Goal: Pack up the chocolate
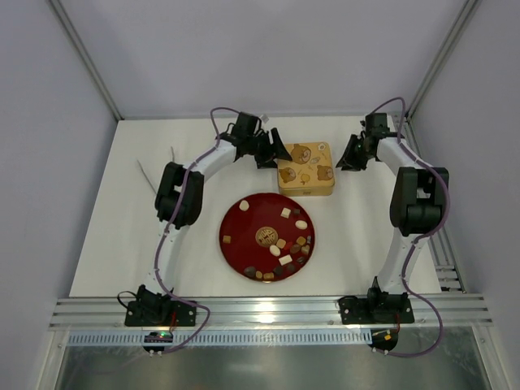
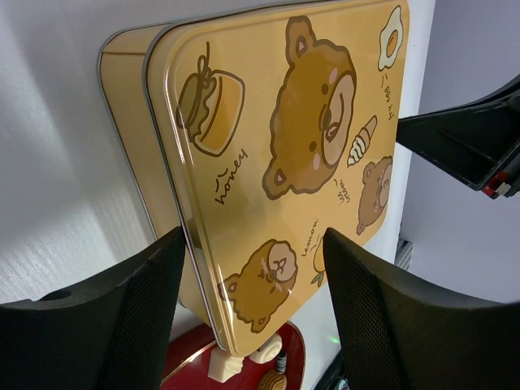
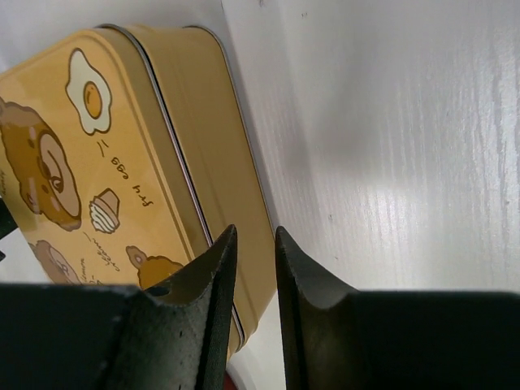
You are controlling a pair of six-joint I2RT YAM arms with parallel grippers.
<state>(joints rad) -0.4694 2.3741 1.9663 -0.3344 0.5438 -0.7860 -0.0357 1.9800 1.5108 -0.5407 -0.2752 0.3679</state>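
The chocolate [image 1: 280, 248], several small brown and cream pieces, lies on the round red plate [image 1: 240, 236] in the middle of the table. Two cream pieces [image 2: 221, 364] show under the tin in the left wrist view. The gold tin [image 1: 305, 168] with bear pictures stands behind the plate, lid on. My left gripper [image 1: 272, 151] is open wide at the tin's left side, fingers either side of the lid's near corner [image 2: 253, 244], not touching. My right gripper [image 1: 351, 154] is beside the tin's right wall [image 3: 219, 146], fingers [image 3: 213, 268] a narrow gap apart and empty.
A thin pale strip [image 1: 146, 175] lies on the white table at the far left. Grey walls and metal posts enclose the table. The right gripper's black body [image 2: 467, 138] shows beyond the tin in the left wrist view. The plate's rim [image 2: 183, 370] is just below the tin.
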